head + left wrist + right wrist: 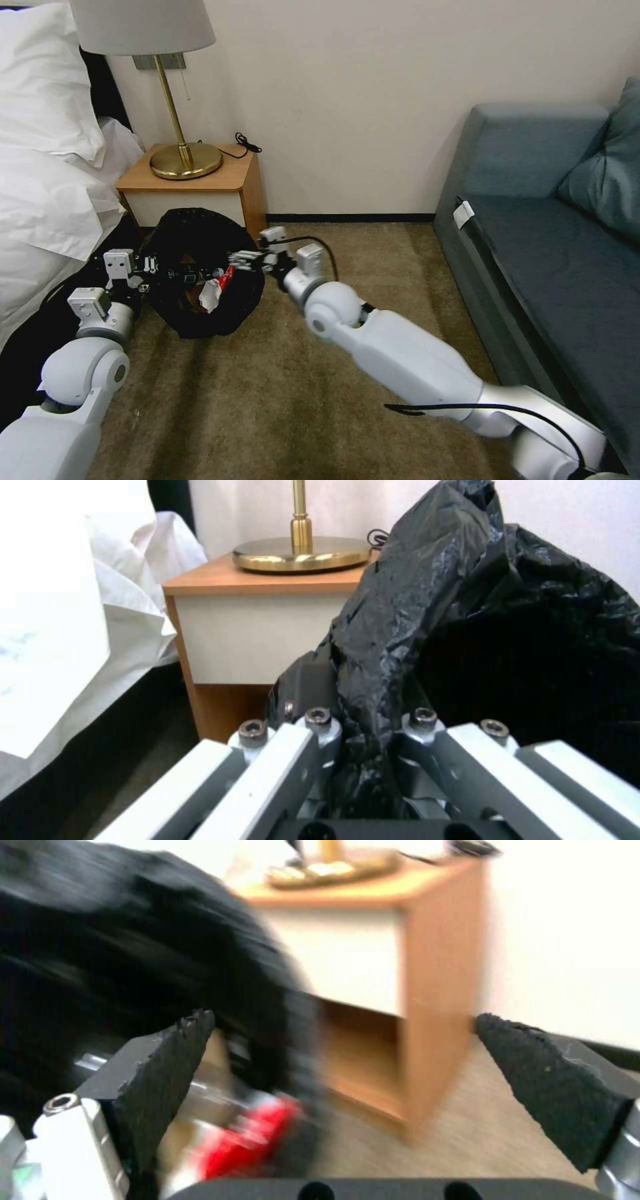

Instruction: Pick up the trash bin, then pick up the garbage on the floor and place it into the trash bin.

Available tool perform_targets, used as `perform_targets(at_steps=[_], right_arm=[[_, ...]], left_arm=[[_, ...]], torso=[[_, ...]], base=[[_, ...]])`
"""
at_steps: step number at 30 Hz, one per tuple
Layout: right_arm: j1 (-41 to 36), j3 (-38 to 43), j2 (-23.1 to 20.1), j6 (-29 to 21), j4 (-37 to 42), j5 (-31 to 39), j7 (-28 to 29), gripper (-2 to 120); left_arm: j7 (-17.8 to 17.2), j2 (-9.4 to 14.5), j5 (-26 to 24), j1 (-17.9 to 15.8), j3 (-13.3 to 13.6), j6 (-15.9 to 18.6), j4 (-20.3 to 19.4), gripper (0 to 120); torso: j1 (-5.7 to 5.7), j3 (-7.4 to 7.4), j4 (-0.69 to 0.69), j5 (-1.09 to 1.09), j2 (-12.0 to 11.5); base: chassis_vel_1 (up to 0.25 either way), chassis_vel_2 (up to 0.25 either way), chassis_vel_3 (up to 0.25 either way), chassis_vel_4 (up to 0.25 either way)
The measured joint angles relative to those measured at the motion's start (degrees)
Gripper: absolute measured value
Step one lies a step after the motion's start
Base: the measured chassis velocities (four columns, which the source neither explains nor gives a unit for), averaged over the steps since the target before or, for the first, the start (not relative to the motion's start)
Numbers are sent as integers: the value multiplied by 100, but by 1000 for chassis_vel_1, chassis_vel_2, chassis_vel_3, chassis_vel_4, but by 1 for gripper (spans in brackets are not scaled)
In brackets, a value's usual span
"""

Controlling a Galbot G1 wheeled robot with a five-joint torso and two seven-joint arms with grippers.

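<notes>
Head view: trash bin [200, 280], black bag draped over its rim, is lifted off the carpet [267, 400] and tilted so its mouth faces the camera. It hangs in front of the wooden nightstand [200, 180], near the bed [47, 167] at the left edge of the carpet.

Left gripper [157, 270] is at the bin's left rim. Left wrist view: jaws of the left gripper [360, 760] are pinched narrow on a fold of the black bag [427, 610] at the rim, holding the bin.

Right gripper [243, 259] is at the bin's right rim, just over the mouth. Right wrist view: the black foam pads [167, 1075] of the right gripper [347, 1060] stand wide apart with nothing between them.

A red-and-white crushed packet [215, 288] lies inside the bin mouth, with a bit of brown crumpled paper beside it. In the right wrist view the packet [247, 1135] is blurred, sitting just below the bag's edge.

Brass lamp [183, 157] stands on the nightstand. Blue-grey sofa [553, 253] runs along the right edge of the carpet.
</notes>
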Motion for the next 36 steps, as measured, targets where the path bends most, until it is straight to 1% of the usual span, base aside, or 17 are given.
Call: perform_targets(at_steps=[1,3,4,5,7,8,10,11,13,14,18,21,24,26,31,33,36], right_arm=[[-33,33,-212,-123,-37,-2,73,100],[-44,39,-278,-159,-55,-6,91,100],[-68,49,-484,-272,-100,-25,104,100],[-68,49,-484,-272,-100,-25,104,100],[-123,72,-862,-422,-239,-117,104,100],[-123,72,-862,-422,-239,-117,104,100],[-156,78,-1093,-451,-355,-160,84,100],[-156,78,-1093,-451,-355,-160,84,100],[-205,79,-1342,-456,-467,-183,44,100],[-205,79,-1342,-456,-467,-183,44,100],[-319,35,-1570,-537,-522,-226,28,100],[-433,-144,-1812,-573,-609,-418,10,100],[-491,-223,-1911,-602,-636,-479,-2,100],[-604,-387,-2100,-689,-634,-554,-33,100],[-777,-524,-2301,-756,-630,-692,-48,100],[-938,-557,-2466,-763,-670,-859,-72,100],[-1008,-556,-2534,-764,-696,-923,-96,100]], left_arm=[[8,-15,13,16,0,-5,-6,4],[10,-19,17,22,0,-7,-8,4],[19,-32,31,36,3,-13,-11,4],[19,-32,31,36,3,-13,-11,4],[26,-47,56,53,21,-21,-18,4],[26,-47,56,53,21,-21,-18,4],[31,-46,60,77,27,-21,-41,4],[31,-46,60,77,27,-21,-41,4],[33,-35,63,106,25,-23,-59,4],[33,-35,63,106,25,-23,-59,4],[61,-37,82,150,20,-37,-70,4],[77,-43,105,195,22,-42,-94,4],[84,-43,123,211,28,-44,-103,4],[91,-44,139,232,47,-47,-113,4],[92,-56,168,242,77,-48,-124,4],[95,-66,176,255,91,-48,-143,4],[95,-66,180,266,91,-48,-151,4]], torso=[[0,0,0,0,0],[0,0,0,0,0],[0,0,0,0,0],[0,0,0,0,0],[0,0,-2,1,0],[0,0,-2,1,0],[0,0,-1,0,0],[0,0,-1,0,0],[0,0,0,0,0],[0,0,0,0,0],[0,0,0,0,0],[0,0,1,-1,0],[0,0,0,0,0],[0,0,0,-1,0],[0,0,0,0,0],[0,0,0,0,0],[0,0,0,0,0]], base=[[0,0,0,0],[0,0,0,0],[0,0,0,0],[0,0,0,0],[0,0,0,0],[0,0,0,0],[0,0,0,0],[0,0,0,0],[0,0,0,0],[0,0,0,0],[0,0,0,0],[0,0,0,0],[0,0,0,0],[0,0,0,0],[0,0,0,0],[0,0,0,0],[0,0,0,0]])
